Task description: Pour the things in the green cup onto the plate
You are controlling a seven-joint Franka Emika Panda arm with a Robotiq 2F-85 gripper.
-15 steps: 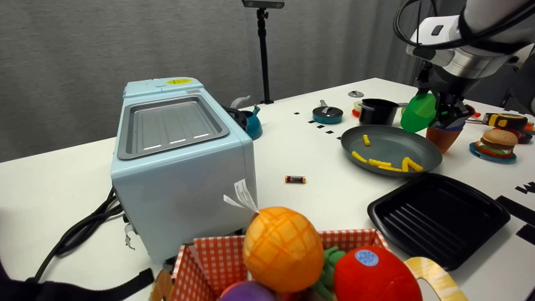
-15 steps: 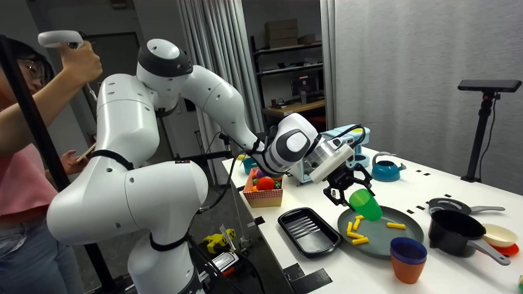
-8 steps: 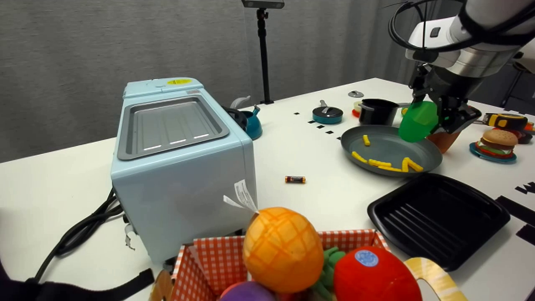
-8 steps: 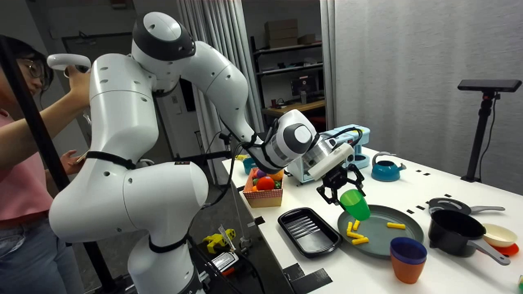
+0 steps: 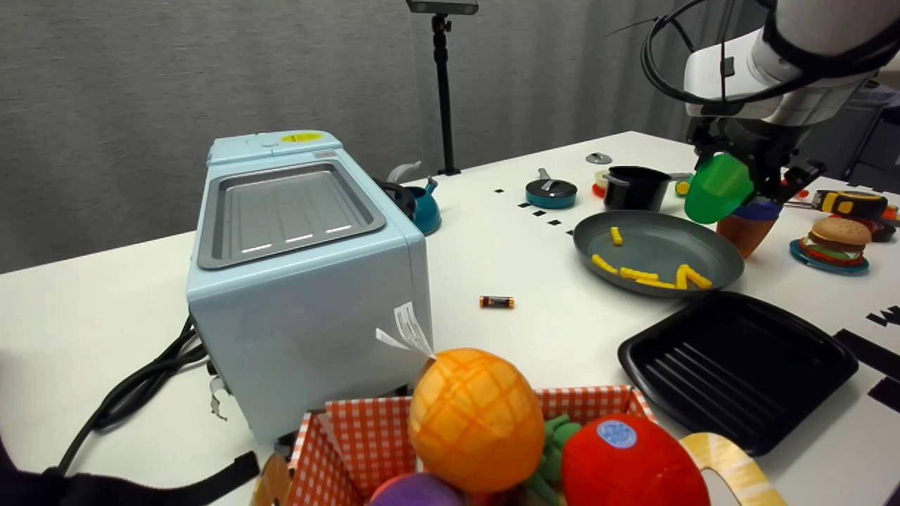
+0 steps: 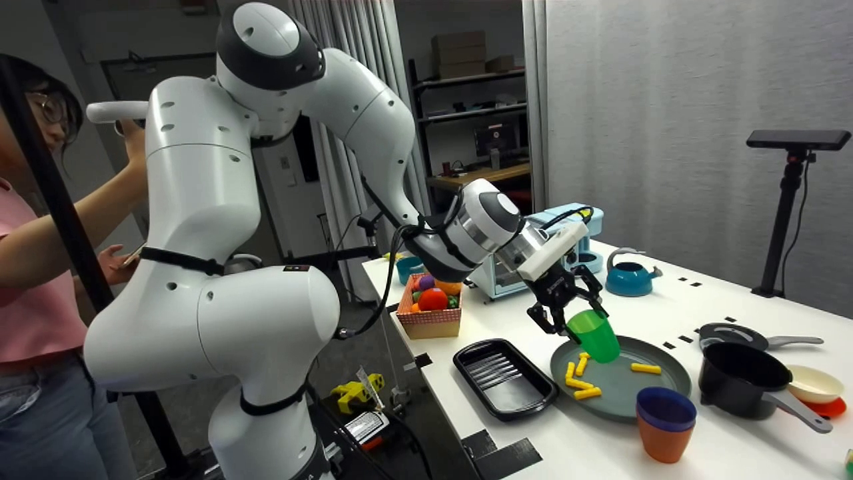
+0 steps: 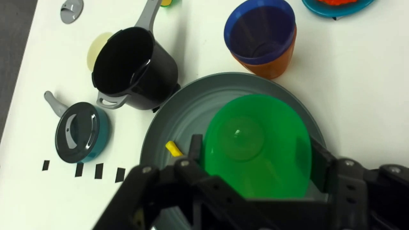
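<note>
The green cup (image 6: pixel 600 341) is held tilted above the plate (image 6: pixel 630 393) and apart from it, also in the wrist view (image 7: pixel 255 124) and an exterior view (image 5: pixel 717 190). My gripper (image 6: pixel 590 327) is shut on the cup, a finger on each side in the wrist view (image 7: pixel 257 153). Several yellow pieces (image 6: pixel 645 368) lie on the plate, most grouped on one side; they also show in an exterior view (image 5: pixel 638 274). One piece (image 7: pixel 172 148) shows beside the left finger. No separate piece is clear inside the translucent cup; I cannot tell if any remains.
A blue cup nested in an orange cup (image 6: pixel 666 433) stands by the plate's rim. A black tray (image 6: pixel 506 380) lies beside the plate. A black pot (image 7: pixel 137 67) and a small lidded pan (image 7: pixel 80 131) are near. A fruit box (image 6: pixel 430 320) and blue oven (image 5: pixel 302 316) stand farther away.
The gripper with the cup dipped and shifted, then rose and moved back near its earlier place over the plate. The arm's elbow has risen. The pieces on the plate have not moved.
</note>
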